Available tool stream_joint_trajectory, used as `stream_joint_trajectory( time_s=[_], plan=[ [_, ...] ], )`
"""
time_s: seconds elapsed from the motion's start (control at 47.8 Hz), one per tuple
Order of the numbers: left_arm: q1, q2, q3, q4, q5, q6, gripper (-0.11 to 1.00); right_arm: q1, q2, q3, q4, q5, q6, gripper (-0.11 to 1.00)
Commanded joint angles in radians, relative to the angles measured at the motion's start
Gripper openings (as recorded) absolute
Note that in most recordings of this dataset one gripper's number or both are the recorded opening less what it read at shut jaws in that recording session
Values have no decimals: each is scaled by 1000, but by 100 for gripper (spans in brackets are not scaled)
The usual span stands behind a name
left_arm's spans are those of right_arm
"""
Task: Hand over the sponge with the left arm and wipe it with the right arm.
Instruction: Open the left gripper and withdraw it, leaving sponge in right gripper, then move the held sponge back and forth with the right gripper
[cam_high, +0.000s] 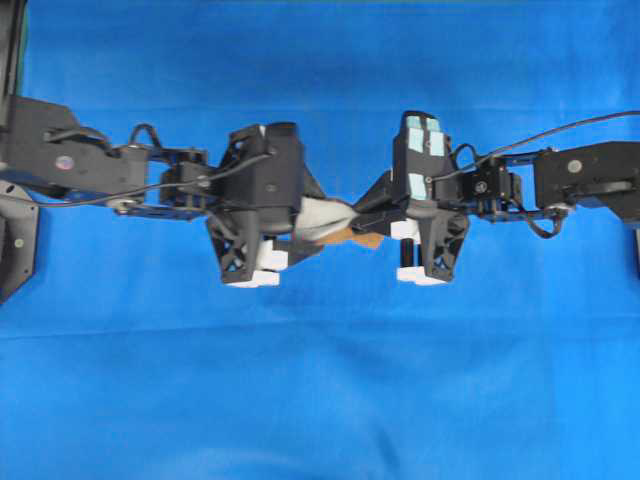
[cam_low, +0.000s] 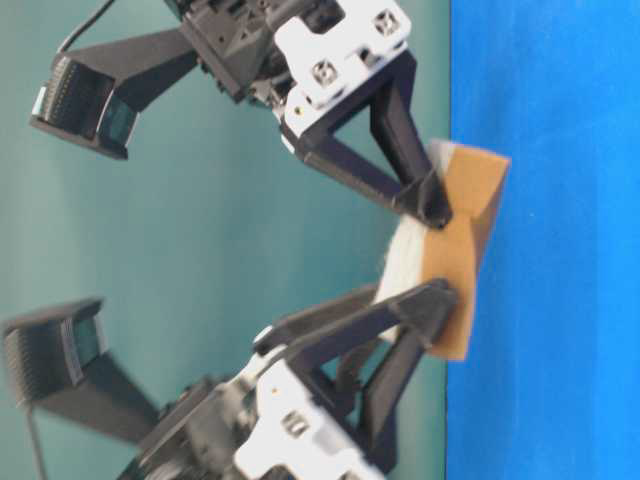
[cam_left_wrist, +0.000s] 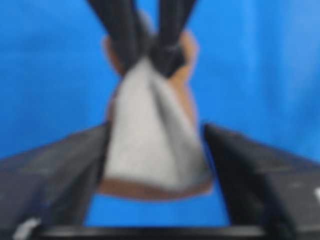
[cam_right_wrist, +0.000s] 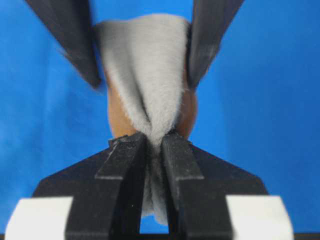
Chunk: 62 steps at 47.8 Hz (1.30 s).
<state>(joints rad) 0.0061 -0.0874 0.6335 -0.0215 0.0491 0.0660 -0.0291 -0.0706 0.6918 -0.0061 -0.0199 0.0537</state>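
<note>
Between arms, sponge (cam_right_wrist: 150, 75) pinched narrow: grey face, orange-tan backing.

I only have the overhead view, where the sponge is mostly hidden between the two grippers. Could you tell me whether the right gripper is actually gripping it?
Observer: Yes. In the right wrist view, the right gripper is shut on the sponge, pinching its grey face.
Operator: Thank you. Is the left gripper clamped on it too?
Observer: No. In the left wrist view, the left gripper is open. A sliver of the blue table shows between one finger and the sponge.
Operator: Is the sponge deformed?
Observer: Yes, the pinch creases its grey face into a fold.
</note>
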Motion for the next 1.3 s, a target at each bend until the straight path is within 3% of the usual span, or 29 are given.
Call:
stream_joint_trajectory(
  time_s=[0.0,0.063,0.293,0.523,0.857,1.275],
  plan=[
    [-6,-67,23,-2,-58,-2,81,-2,-34,0,-2,-3,2,14],
    [-6,-103,55,-3,-95,-3,89,-3,-43,3,-3,-5,2,14],
    [-6,-238,196,-5,-224,-6,88,-3,-67,21,-3,-3,2,14],
    [-12,-337,288,-5,-259,-8,88,-3,-78,21,-2,18,2,14],
    [-14,-342,293,-5,-262,-6,87,-2,-51,14,-2,23,2,14],
    [-14,-347,298,-5,-262,-6,87,0,140,8,5,18,14,14]
  ],
)
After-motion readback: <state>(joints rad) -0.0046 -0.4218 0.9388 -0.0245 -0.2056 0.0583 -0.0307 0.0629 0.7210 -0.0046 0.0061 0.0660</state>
